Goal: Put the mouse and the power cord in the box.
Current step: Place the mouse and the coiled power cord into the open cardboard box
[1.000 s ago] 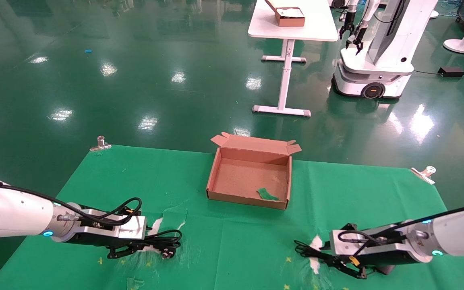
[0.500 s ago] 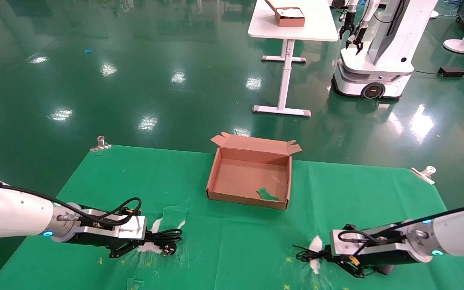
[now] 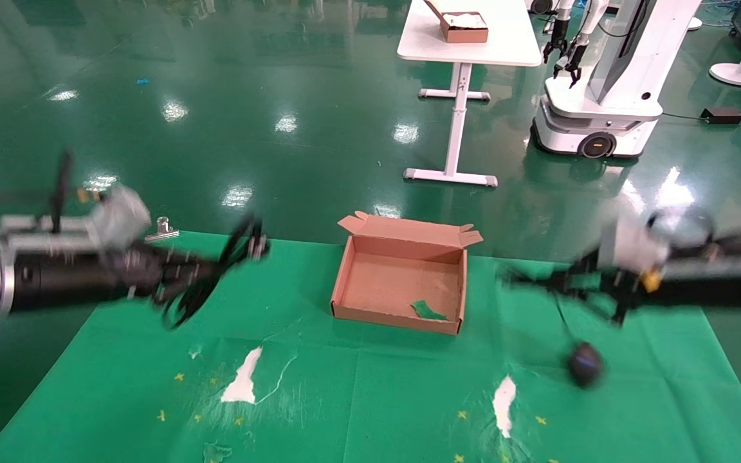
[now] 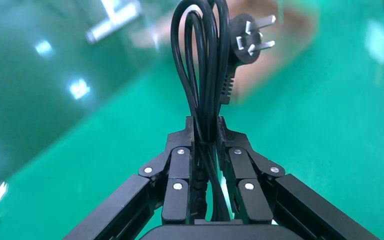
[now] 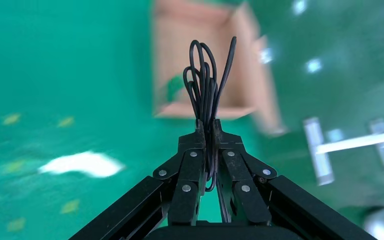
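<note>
On the green-covered counter (image 3: 370,399), bare white patches show on the near side of the box (image 3: 402,280), which sits open with a green scrap (image 3: 427,311) on its floor. To the left of the box, raised above the counter, the left gripper (image 3: 181,283) is clamped on the looped power cord (image 3: 213,276), its pronged plug (image 4: 247,37) sticking out beyond the fingertips (image 4: 190,131). To the right of the box, also raised, the right gripper (image 3: 538,281) is pinched tight on the mouse's bundled thin cable (image 5: 205,95), and the mouse (image 3: 584,364) hangs below it by that cable, right of the box and nearer than it. Far behind the box stand a white table (image 3: 470,38) with a smaller brown box (image 3: 457,24) and another white robot (image 3: 602,83).
</note>
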{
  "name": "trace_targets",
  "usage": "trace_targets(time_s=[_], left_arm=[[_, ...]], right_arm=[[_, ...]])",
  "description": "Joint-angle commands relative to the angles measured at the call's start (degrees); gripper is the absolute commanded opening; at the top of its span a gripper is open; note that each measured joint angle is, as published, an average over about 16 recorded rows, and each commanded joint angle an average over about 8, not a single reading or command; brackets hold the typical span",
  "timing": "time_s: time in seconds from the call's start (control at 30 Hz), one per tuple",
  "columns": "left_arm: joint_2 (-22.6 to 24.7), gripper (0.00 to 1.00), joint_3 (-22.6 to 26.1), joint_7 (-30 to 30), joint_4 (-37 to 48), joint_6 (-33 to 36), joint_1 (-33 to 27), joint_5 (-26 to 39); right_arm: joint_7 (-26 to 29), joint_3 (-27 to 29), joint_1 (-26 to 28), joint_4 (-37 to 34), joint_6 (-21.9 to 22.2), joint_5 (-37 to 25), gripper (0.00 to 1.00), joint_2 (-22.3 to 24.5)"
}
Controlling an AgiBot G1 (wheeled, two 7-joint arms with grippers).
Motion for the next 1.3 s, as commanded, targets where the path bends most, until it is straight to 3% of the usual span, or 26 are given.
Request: trace_targets(time_s=[0.03, 0.27, 0.47, 0.57, 0.63, 0.67, 0.9, 0.93, 1.3], left_arm=[[-0.2, 0.0, -2.1, -4.0, 2.2, 0.9, -1.2, -3.0], [8.9, 0.0, -6.1, -7.2, 4.7, -8.7, -5.1, -9.0], [13.3, 0.0, -7.3, -6.2, 2.4, -16.4, -7.7, -11.3], [13.3, 0.0, -7.3, -6.2, 1.6, -16.7, -7.7, -11.3], [12.7, 0.0, -7.0, -6.4, 1.5, -15.7, -7.5, -10.9], [12.3, 0.0, -6.8, -6.5, 1.5, -15.0, -7.3, -10.5], [10.1, 0.0, -4.7, -5.9, 2.0, -9.7, -6.3, -7.2], [10.1, 0.0, -4.3, -5.5, 2.0, -9.3, -6.2, -6.7], [14.9, 0.0, -0.8, 0.2, -2.2, -12.1, -5.3, -1.6]], right_arm=[[1.5, 0.4, 2.5, 2.3, -1.0, 0.4, 0.0, 1.2], [1.6, 1.0, 3.4, 3.9, 5.5, 1.4, 0.0, -8.5], [-1.9, 1.4, 0.0, -3.3, 21.5, 1.3, 0.0, -18.9], [-2.7, 1.6, -2.6, -5.9, 29.0, 1.5, 0.0, -21.8], [-2.9, 1.7, -4.3, -6.4, 31.7, 2.0, 0.0, -22.7], [-3.0, 1.8, -5.1, -6.4, 32.1, 2.3, 0.04, -22.9], [-2.7, 1.1, -8.0, -4.9, 30.9, 3.6, 0.91, -23.0], [-2.6, 0.9, -8.0, -4.8, 30.8, 3.7, 1.0, -22.9], [-3.7, 0.5, -7.6, -6.1, 33.3, 5.6, 1.0, -22.1]])
